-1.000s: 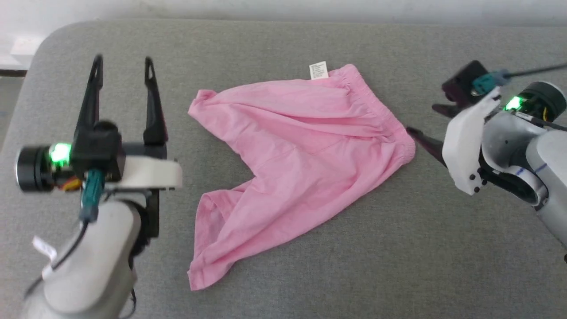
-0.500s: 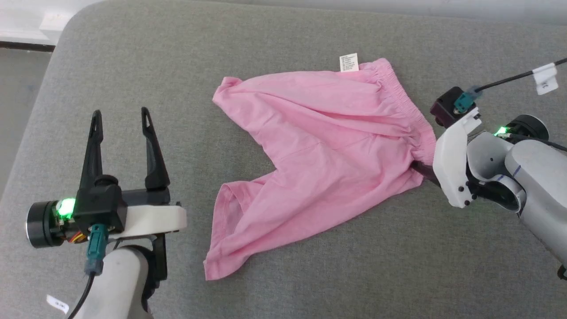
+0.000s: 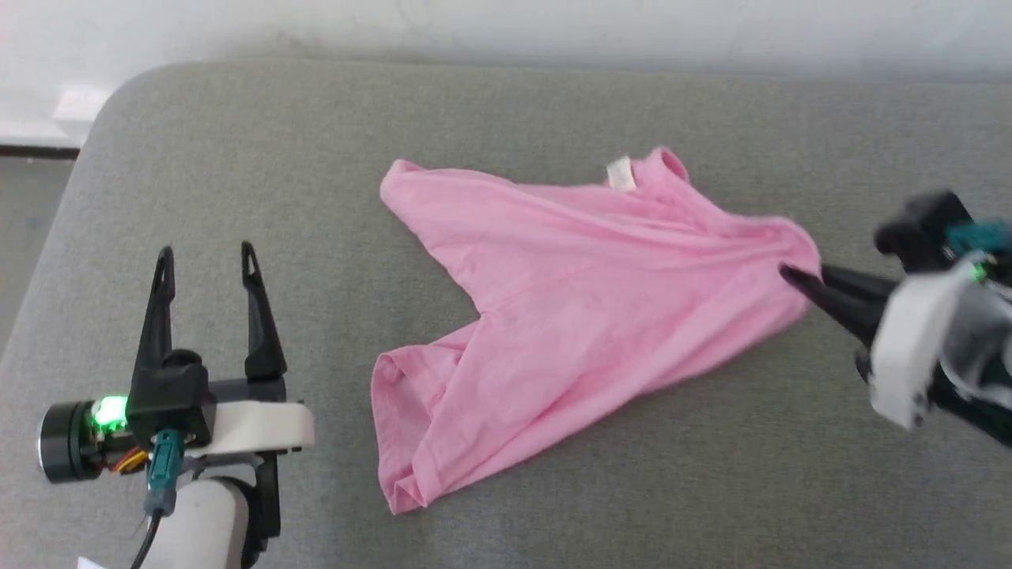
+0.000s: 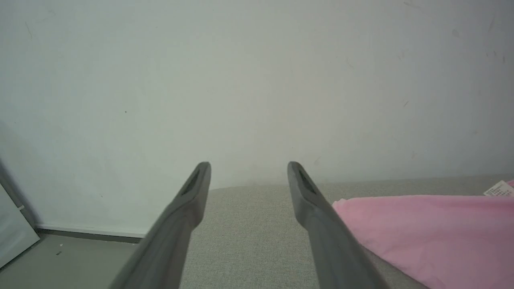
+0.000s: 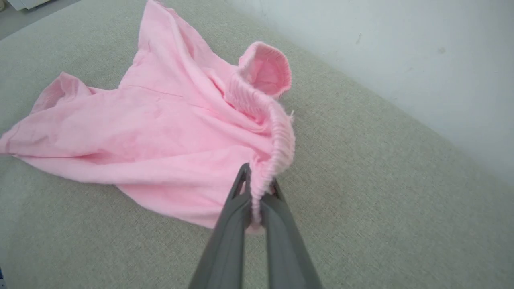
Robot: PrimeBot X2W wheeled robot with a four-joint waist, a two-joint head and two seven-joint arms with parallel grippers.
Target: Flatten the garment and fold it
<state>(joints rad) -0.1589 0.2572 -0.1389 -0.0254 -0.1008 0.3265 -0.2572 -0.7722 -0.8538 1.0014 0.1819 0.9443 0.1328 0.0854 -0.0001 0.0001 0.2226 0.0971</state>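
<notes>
The garment [image 3: 569, 308], light pink shorts, lies rumpled on the grey cushion, its two legs pointing left and down-left and a small white label [image 3: 621, 174] at its far edge. My right gripper [image 3: 791, 276] is shut on the gathered waistband at the garment's right end; the right wrist view shows the ribbed elastic [image 5: 277, 136] pinched between the two fingers and lifted off the cushion. My left gripper [image 3: 207, 261] stands open to the left of the garment, apart from it, with nothing between its fingers. In the left wrist view the garment [image 4: 433, 233] lies at the lower right.
The grey cushion [image 3: 237, 142] has a rounded far-left corner, with floor [image 3: 32, 205] beyond its left edge. A pale wall [image 3: 506, 32] runs along the back.
My right gripper has closed on the waistband and pulled it up and to the right. The head camera has shifted. The left gripper stays open.
</notes>
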